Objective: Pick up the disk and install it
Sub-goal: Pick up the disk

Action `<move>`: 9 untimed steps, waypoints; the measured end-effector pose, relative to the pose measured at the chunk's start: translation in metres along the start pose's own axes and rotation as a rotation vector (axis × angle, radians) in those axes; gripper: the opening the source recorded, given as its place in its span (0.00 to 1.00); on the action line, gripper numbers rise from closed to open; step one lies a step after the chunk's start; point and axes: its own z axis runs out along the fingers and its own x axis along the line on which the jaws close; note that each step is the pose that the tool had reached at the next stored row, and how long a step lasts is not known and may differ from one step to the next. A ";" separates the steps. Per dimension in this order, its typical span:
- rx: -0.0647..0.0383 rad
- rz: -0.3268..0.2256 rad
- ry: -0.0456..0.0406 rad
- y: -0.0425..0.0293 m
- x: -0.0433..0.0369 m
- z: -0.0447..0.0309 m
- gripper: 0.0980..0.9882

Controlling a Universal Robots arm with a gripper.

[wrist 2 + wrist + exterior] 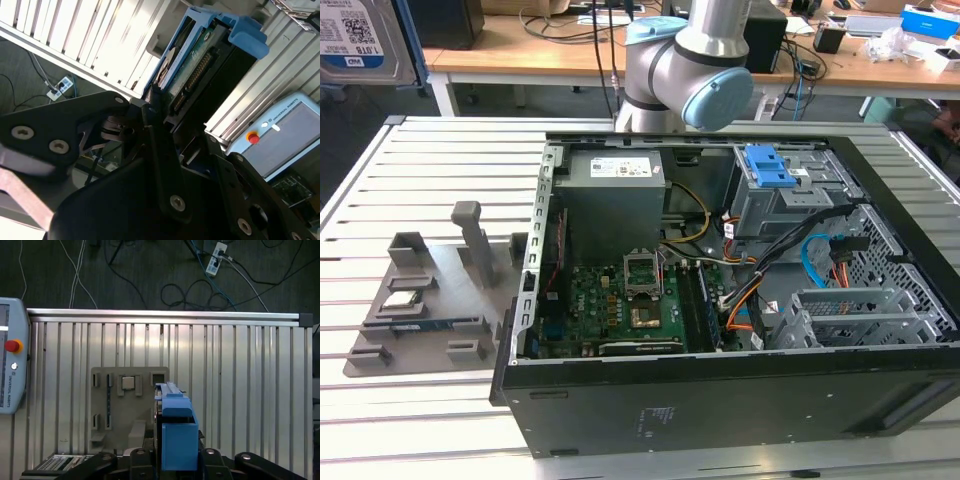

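The disk [200, 55] is a silver-grey hard drive clipped in a bright blue plastic frame, and my gripper [175, 120] is shut on it. Black fingers [152, 130] clamp its lower end, and its connector edge shows along one side. In the first wrist view the disk's blue frame [175, 425] stands edge-on above the gripper [175, 462], high over the slatted table. In the exterior view the disk [355, 40] hangs at the top left, white-and-blue label facing out, well away from the open computer case [720, 400].
Inside the case, a grey metal bay with a blue latch [767, 165] sits at the back right, and a drive cage [850, 315] at the front right. A grey fixture plate [420, 290] holding small parts lies left of the case. A teach pendant [10, 360] rests on the table.
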 end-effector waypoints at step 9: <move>0.000 0.000 0.0002 -0.0159 0.0003 -0.0008 0.30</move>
